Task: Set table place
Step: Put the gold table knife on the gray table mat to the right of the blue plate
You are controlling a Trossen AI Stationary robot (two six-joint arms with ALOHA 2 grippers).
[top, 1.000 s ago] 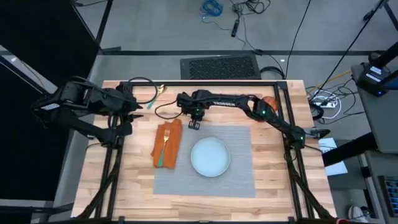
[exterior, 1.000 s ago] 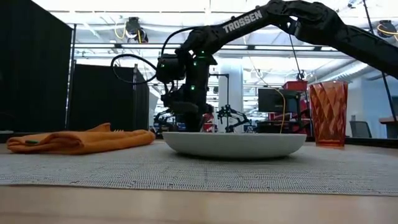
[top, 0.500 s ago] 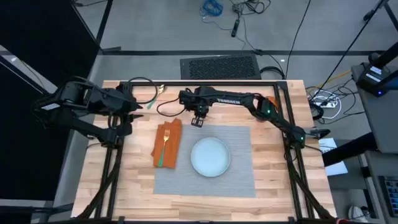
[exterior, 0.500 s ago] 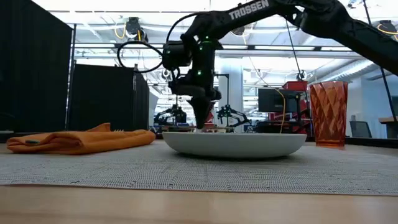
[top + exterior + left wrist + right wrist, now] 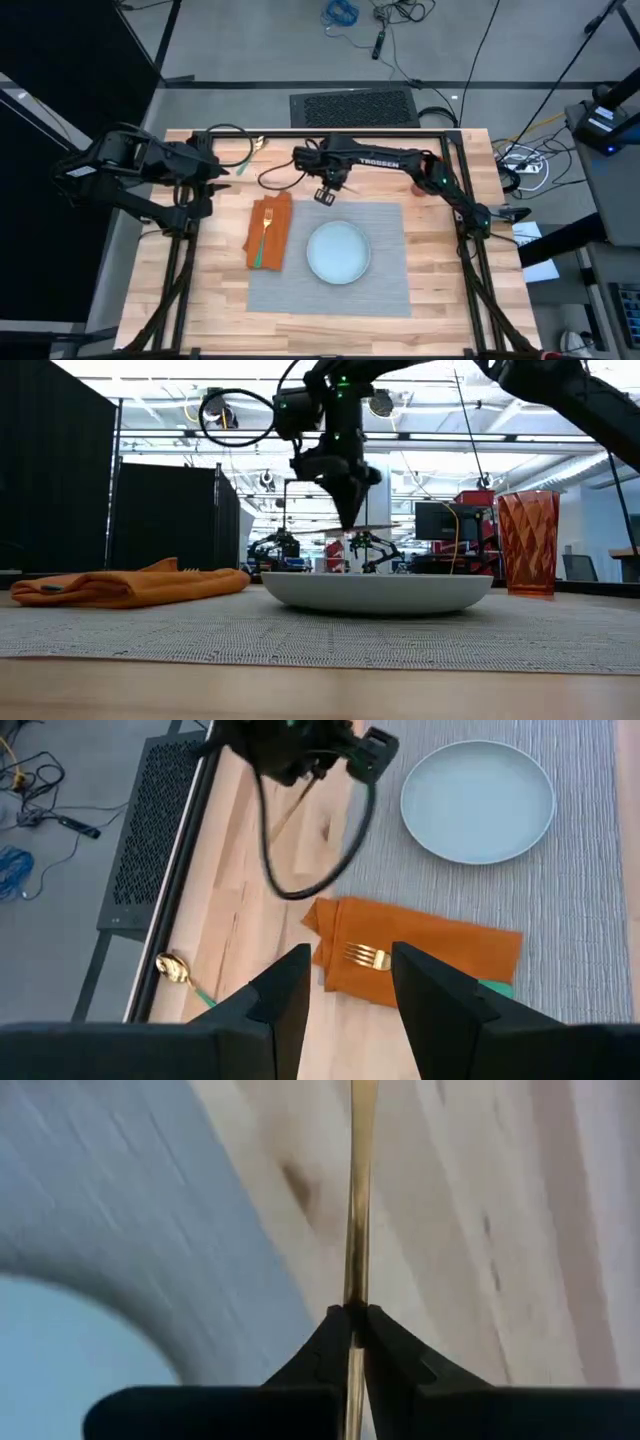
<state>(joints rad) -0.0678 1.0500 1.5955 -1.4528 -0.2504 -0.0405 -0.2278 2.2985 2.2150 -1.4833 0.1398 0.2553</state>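
Spanning the middle and lower part of the high view, the table (image 5: 210,300) carries the place (image 5: 385,280), a grey mat at its centre. On the mat sits a pale plate (image 5: 338,251); at nine o'clock from it lies an orange napkin (image 5: 270,232) bearing a gold fork (image 5: 266,224). The right gripper (image 5: 325,194) hangs at twelve o'clock of the plate, jaws clamped on a thin gold utensil (image 5: 358,1190). The left gripper (image 5: 345,988) waits at the table's ten o'clock corner, jaws apart.
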